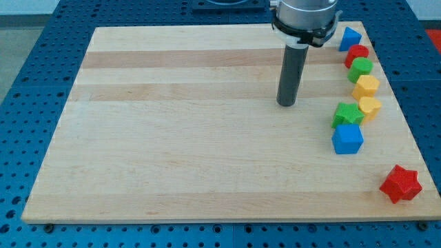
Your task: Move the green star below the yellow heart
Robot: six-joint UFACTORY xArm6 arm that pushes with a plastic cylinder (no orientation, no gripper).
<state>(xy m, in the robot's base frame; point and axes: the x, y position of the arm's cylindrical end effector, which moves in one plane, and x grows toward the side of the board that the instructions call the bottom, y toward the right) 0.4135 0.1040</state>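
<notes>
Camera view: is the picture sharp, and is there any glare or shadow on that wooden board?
Camera view: evenly lit and mostly sharp; block edges like the green star read clearly. The wooden board shows soft sheen, no harsh glare. My tip casts only a faint shadow at its base. The arm's top is cropped off.

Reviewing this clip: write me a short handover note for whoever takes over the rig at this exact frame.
My tip rests on bare board, apart from every block, to the view's left of the right-edge column.
The green star sits against the yellow heart, on its left and slightly lower, with the blue cube just beneath it.
Done: star is near the heart, not yet below it.
Left: nudge the star toward the view's right, under the heart.
</notes>
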